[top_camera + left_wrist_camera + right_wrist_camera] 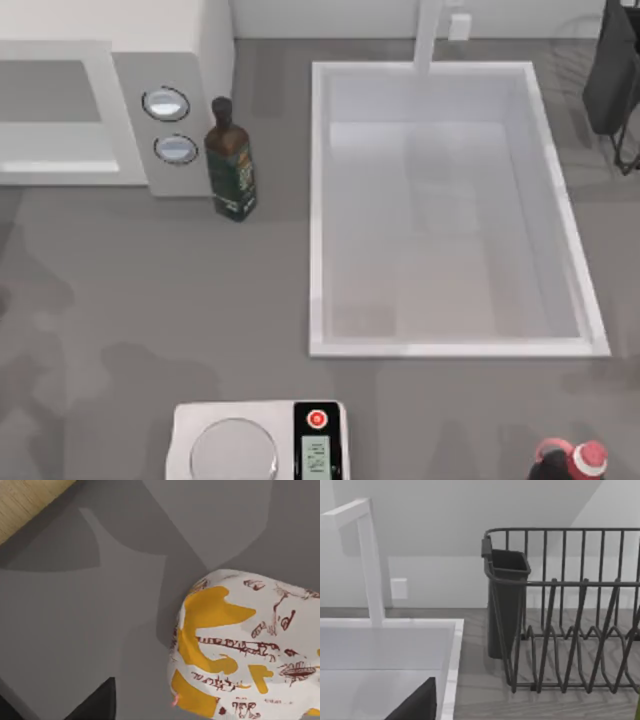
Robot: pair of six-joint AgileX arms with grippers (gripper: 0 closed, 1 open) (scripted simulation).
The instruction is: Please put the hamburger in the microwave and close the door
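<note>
Top view, microwave (pixel 110 110): a white box at the surface's (pixel 150 300) far left; its grey panel carries two round dials (pixel 166 103).
Top view, oil bottle (pixel 231 165): dark, upright just beside the microwave's right side.
Top view, sink (pixel 320 200): white basin right of centre, with a faucet (pixel 428 35) at its far rim.
Top view, scale (pixel 258 440): at the near edge; a red-capped dark object (pixel 570 462) sits at the near right.
Left wrist view, hamburger (pixel 245 650): a white wrapper with yellow patches and dark print, lying on the grey surface.
Left wrist view, left tool (pixel 95 705): a dark tip shows; whether released or clenched, cannot tell.
Right wrist view, dish rack (pixel 565 610): dark wire, beside the sink.
Right wrist view, right tool (pixel 415 705): cannot tell its state.
</note>
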